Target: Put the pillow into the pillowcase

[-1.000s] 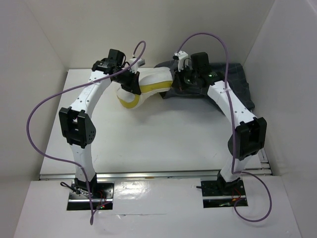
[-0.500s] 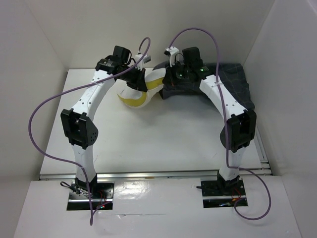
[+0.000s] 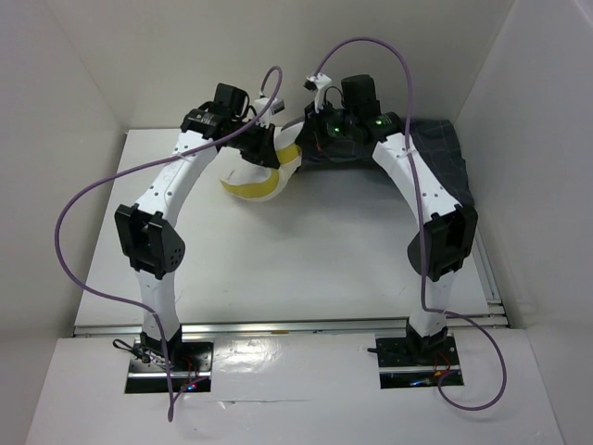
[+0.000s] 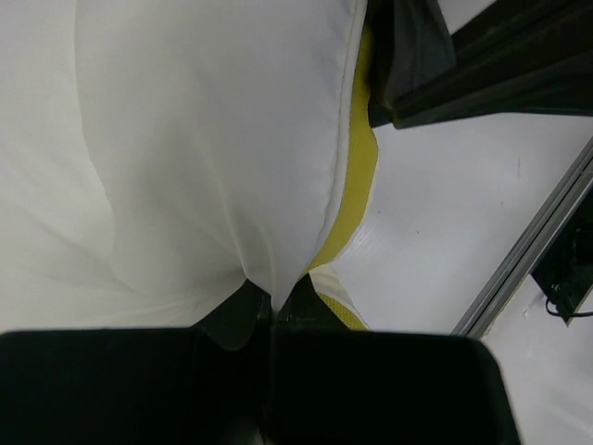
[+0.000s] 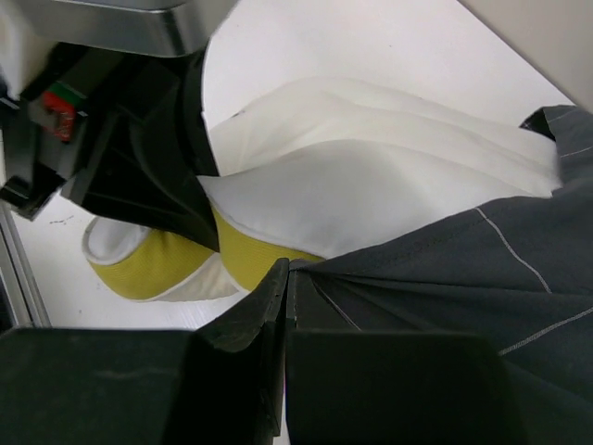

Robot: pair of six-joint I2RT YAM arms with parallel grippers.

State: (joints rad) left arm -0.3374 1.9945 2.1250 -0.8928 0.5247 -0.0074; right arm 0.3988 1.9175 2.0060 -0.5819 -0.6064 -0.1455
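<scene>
The white pillow (image 3: 262,182) with yellow trim (image 4: 356,190) hangs folded at the back of the table, and my left gripper (image 4: 275,304) is shut on a pinch of its white fabric. The dark grey pillowcase (image 3: 434,154) with thin light grid lines lies at the back right. My right gripper (image 5: 290,269) is shut on its edge right beside the pillow (image 5: 371,185). In the right wrist view the pillowcase (image 5: 463,278) lies over the pillow's right end, with the left gripper's black body (image 5: 139,158) close on the left. In the top view the two grippers nearly meet, left gripper (image 3: 264,148) and right gripper (image 3: 313,139).
White walls close in the table (image 3: 306,241) at the back and on both sides. A metal rail (image 4: 533,236) runs along the table's edge. Purple cables (image 3: 88,199) loop above both arms.
My right gripper has pulled the pillowcase edge leftward onto the pillow. The left gripper has shifted a little right and back with the pillow, and less white shows between the two grippers.
</scene>
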